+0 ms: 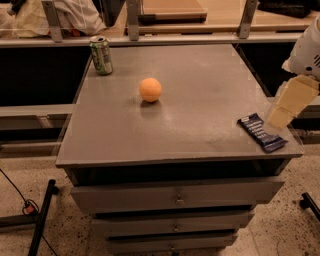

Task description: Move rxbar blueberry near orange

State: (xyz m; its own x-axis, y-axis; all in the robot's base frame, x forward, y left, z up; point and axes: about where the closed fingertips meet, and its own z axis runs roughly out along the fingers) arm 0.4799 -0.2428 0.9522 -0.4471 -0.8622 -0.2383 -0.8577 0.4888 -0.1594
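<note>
1. Work surface: a grey cabinet top (200, 105) fills the middle of the camera view. Three drawers (175, 192) are stacked in the near face below it.

2. Task item: the rxbar blueberry (261, 132) lies flat at the near right corner of the top, close to the right edge. Its dark blue wrapper runs diagonally, with one end pointing far-left and the other near-right.

3. Reference item: the orange (150, 90) rests on the top, left of centre and towards the far side. It is well apart from the bar, with bare surface between the two.

4. Other item: a green drink can (101, 55) stands upright at the far left corner, apart from the orange.

5. Gripper (280, 117): it enters from the right edge of the view. Its cream-coloured end slopes down and to the left, with the tip just beside the right side of the bar, overlapping it in this view. Whether it touches the wrapper cannot be determined. Whether it is spread or pressed together cannot be determined either.

6. Surroundings: a cable (22, 200) lies on the speckled floor (295, 230) at the near left. A white cloth (70, 12) lies behind the far rail.
</note>
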